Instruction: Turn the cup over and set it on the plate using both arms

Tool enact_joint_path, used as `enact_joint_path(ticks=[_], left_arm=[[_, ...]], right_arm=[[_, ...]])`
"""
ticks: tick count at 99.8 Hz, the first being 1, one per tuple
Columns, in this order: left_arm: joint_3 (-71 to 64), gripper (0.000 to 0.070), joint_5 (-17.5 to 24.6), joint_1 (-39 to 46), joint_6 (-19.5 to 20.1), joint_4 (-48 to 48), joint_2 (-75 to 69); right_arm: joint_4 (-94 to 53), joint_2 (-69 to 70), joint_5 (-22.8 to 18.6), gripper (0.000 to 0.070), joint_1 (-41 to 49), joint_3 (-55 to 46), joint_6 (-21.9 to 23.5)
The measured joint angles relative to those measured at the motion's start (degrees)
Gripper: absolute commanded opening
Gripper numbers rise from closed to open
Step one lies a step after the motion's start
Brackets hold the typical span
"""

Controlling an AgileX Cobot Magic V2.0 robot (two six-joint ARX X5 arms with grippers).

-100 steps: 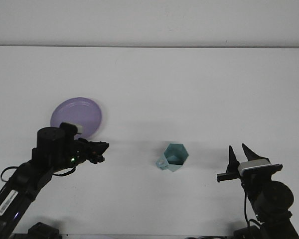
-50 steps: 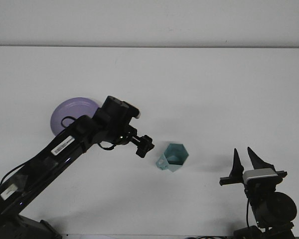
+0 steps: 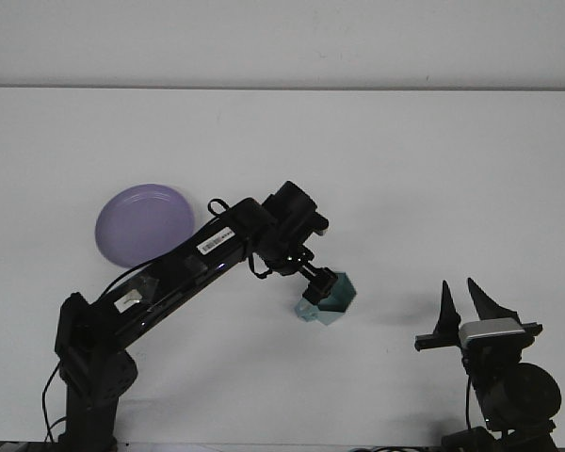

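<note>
My left gripper (image 3: 318, 290) is at the teal cup (image 3: 331, 298) mid-table; I cannot tell its fingers' state. The purple plate (image 3: 143, 224) toward the left edge holds nothing, and my right gripper (image 3: 463, 307) stands open near the front right corner.

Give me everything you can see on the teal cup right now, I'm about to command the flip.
The cup is pale teal with faceted, angular walls and looks like plastic or glazed ceramic. A small handle sticks out at its lower left. It sits on the white table right of the purple plate, apart from it. The left gripper has reached its near-left rim and covers part of it; whether it is touching or gripping cannot be told.
</note>
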Motion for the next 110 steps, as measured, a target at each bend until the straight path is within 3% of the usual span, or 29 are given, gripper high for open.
enact_joint_path(ticks=[18,23,28,37,38,80,110], left_arm=[[0.04,0.0581,0.00,-1.55,0.28,1.25,4.46],[0.04,0.0538,0.00,-1.77,0.33,1.62,5.40],[0.04,0.0389,0.00,-1.95,0.42,1.77,6.01],[0.04,0.0013,0.00,-2.40,1.25,1.77,6.16],[0.04,0.0000,0.00,-2.51,1.36,1.81,6.16],[2.21,0.0012,-0.26,-2.78,2.69,-1.73,6.16],[14.47,0.0012,-6.38,4.11,3.56,-13.33,6.16]], right_arm=[[0.00,0.00,0.00,0.0264,0.00,0.00,0.00],[-0.02,0.00,0.00,0.0264,0.00,0.00,0.00],[0.00,0.00,0.00,0.0264,0.00,0.00,0.00],[-0.02,0.00,0.00,0.0264,0.00,0.00,0.00],[-0.02,0.00,0.00,0.0264,0.00,0.00,0.00],[-0.02,0.00,0.00,0.0264,0.00,0.00,0.00],[-0.04,0.00,0.00,0.0264,0.00,0.00,0.00]])
